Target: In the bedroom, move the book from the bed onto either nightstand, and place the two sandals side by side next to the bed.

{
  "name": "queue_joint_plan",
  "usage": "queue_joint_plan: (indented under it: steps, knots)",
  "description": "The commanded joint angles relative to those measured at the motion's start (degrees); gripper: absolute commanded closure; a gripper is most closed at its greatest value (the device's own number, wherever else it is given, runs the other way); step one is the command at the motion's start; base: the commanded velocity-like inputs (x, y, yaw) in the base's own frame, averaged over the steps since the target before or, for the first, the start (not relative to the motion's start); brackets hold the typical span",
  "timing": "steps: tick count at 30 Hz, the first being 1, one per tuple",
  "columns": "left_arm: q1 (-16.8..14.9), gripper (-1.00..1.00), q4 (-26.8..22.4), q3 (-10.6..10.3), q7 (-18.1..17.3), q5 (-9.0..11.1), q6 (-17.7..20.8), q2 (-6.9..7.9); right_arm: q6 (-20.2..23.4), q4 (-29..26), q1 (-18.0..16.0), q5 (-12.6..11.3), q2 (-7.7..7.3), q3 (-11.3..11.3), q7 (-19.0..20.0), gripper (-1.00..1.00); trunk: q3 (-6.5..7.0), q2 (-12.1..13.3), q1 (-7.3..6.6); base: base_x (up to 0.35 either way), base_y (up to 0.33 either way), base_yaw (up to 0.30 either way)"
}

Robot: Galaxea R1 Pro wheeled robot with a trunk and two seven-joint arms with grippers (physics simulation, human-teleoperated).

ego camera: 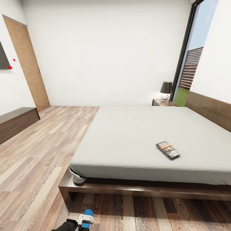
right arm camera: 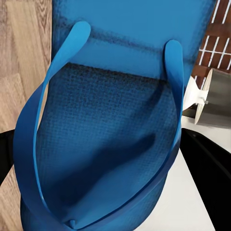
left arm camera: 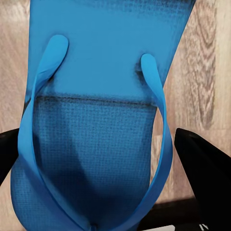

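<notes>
Blue sandals (left arm camera: 96, 120) (right arm camera: 110, 125) sit clamped in both end effectors (left arm camera: 115, 159) (right arm camera: 115, 163); book (ego camera: 168, 149) on bed (ego camera: 134, 134).

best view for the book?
Head view: the book lies flat and unobstructed on the bed, cover legible as dark with an orange band. Each wrist view looks at a blue sandal instead.

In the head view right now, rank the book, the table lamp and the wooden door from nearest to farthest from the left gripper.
Measured from the left gripper, at the bottom edge holding a blue sandal:
1. The book, on the bed's near right part.
2. The table lamp, on the nightstand beyond the bed's far corner.
3. The wooden door, far left wall; too close to the lamp to call firmly.
</notes>
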Motion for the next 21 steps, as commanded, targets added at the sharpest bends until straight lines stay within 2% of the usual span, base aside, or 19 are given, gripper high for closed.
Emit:
queue_joint_plan:
  steps: [1,21]
  knots:
    - [0.0,1.00,-0.2,0.5,-0.4,-0.6,0.4,-0.03,0.6,-0.1,0.0,-0.5,-0.02,0.4,-0.3,1.00,-0.06,0.0,-0.01,0.000,0.000,0.000]
    - [0.0,1.00,-0.2,0.5,-0.4,-0.6,0.4,-0.03,0.6,-0.1,0.0,-0.5,-0.02,0.3,-0.3,1.00,-0.06,0.0,-0.01,0.000,0.000,0.000]
